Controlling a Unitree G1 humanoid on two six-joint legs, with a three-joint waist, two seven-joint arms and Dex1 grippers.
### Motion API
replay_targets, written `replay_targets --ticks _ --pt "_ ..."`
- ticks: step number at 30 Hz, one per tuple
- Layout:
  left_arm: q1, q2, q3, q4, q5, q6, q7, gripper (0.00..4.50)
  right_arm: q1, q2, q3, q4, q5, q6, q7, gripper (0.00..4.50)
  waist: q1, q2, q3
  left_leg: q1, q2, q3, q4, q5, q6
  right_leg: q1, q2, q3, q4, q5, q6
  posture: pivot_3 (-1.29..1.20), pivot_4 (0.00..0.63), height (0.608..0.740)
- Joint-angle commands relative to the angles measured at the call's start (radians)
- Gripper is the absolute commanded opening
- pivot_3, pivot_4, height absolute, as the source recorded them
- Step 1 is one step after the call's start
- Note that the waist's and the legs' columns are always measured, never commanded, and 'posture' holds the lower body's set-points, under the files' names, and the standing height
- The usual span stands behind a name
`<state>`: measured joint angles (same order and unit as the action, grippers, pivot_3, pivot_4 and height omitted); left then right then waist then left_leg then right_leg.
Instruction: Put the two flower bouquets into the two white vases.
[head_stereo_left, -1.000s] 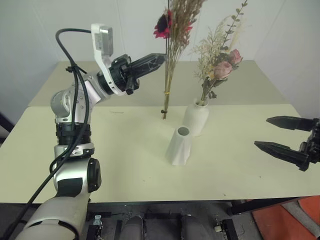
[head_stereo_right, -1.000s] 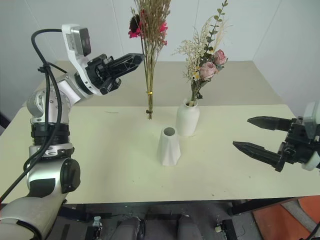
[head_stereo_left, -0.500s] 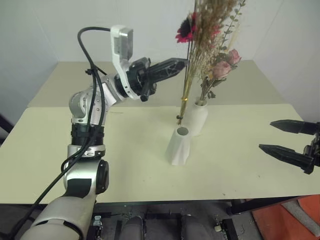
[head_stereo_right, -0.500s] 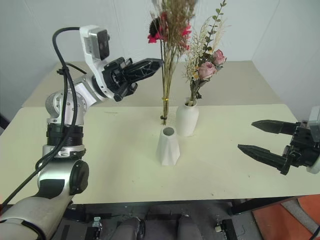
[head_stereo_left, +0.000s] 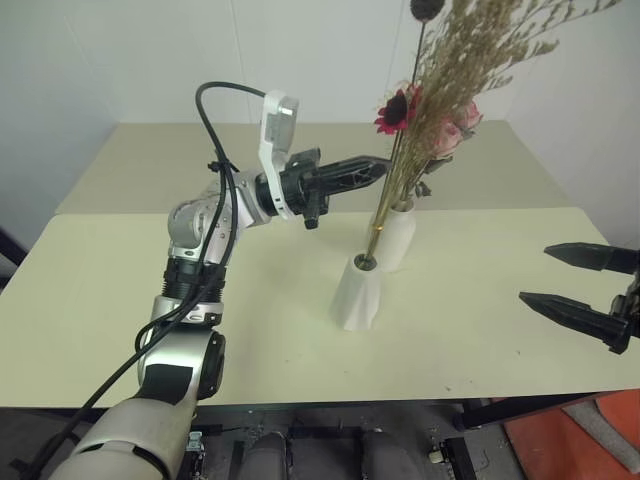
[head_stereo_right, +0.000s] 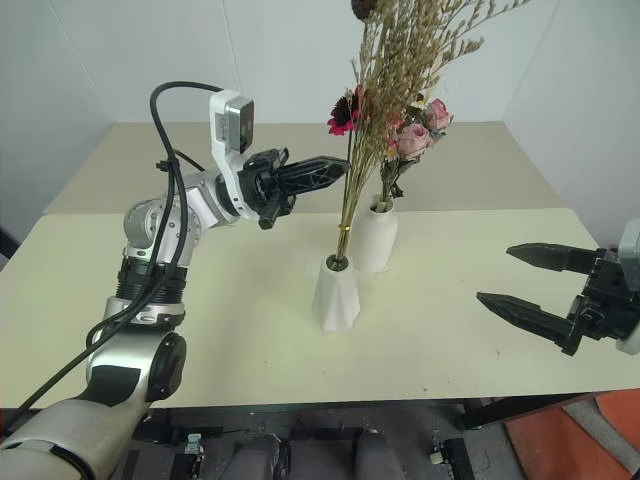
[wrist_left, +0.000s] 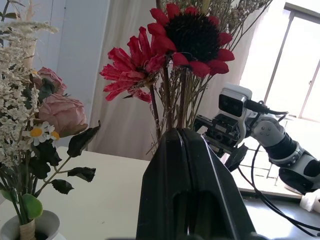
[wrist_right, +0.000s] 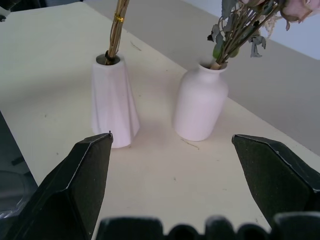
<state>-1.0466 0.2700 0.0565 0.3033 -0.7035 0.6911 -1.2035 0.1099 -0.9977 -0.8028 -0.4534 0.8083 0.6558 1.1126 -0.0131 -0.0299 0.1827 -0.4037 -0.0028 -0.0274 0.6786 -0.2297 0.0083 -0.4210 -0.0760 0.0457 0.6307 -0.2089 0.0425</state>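
Left gripper (head_stereo_right: 335, 164) clamps the slim bouquet's (head_stereo_right: 400, 60) stems, whose tips sit in the cone vase's (head_stereo_right: 335, 295) mouth.

Both vases stand mid-table on the cream tabletop (head_stereo_right: 230, 330) before white walls, well clear of every edge; the rose bouquet (head_stereo_right: 415, 135) stands in the rounded vase (head_stereo_right: 375, 238) just behind. The right wrist view shows a yellow tie on the stems; the right gripper (head_stereo_right: 520, 280) hovers wide open, empty, over bare tabletop.

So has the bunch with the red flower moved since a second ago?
Yes. The slim bunch went right toward the cone vase; its stem ends now sit in that vase's mouth, with the left gripper shut on the stems.
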Motion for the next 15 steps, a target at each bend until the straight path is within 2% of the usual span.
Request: replay_targets --ticks 1,4,7,15 --pt "0.007 -0.002 -0.009 -0.029 0.01 -0.018 0.005 0.02 -0.002 0.003 -0.04 -0.022 0.018 -0.013 -0.009 4.5 0.0 0.0 0.0 0.0 0.0 0.0 0.0 0.0 0.0 0.0 0.0 0.0 0.0 0.0 0.0 0.0 0.15 0.74" --pt "0.025 0.006 -0.015 -0.051 0.006 -0.001 0.01 0.02 -0.004 0.003 -0.037 -0.023 0.018 -0.014 -0.014 4.5 0.0 0.0 0.0 0.0 0.0 0.0 0.0 0.0 0.0 0.0 0.0 0.0 0.0 0.0 0.0 0.0 0.15 0.74" --pt "0.052 0.019 -0.02 -0.096 -0.004 0.027 0.019 0.56 -0.005 0.004 -0.034 -0.024 0.015 -0.017 -0.017 4.5 -0.001 0.0 0.0 0.0 0.0 0.0 0.0 0.0 0.0 0.0 0.0 0.0 0.0 0.0 0.0 0.0 0.15 0.74" --pt "0.149 0.102 -0.005 -0.242 -0.059 0.127 0.037 2.94 -0.019 0.009 -0.005 -0.022 0.008 -0.028 -0.023 4.5 -0.002 0.0 0.0 0.001 0.0 0.0 0.0 0.0 0.0 0.0 0.0 0.0 0.0 0.0 0.0 0.0 0.15 0.74"
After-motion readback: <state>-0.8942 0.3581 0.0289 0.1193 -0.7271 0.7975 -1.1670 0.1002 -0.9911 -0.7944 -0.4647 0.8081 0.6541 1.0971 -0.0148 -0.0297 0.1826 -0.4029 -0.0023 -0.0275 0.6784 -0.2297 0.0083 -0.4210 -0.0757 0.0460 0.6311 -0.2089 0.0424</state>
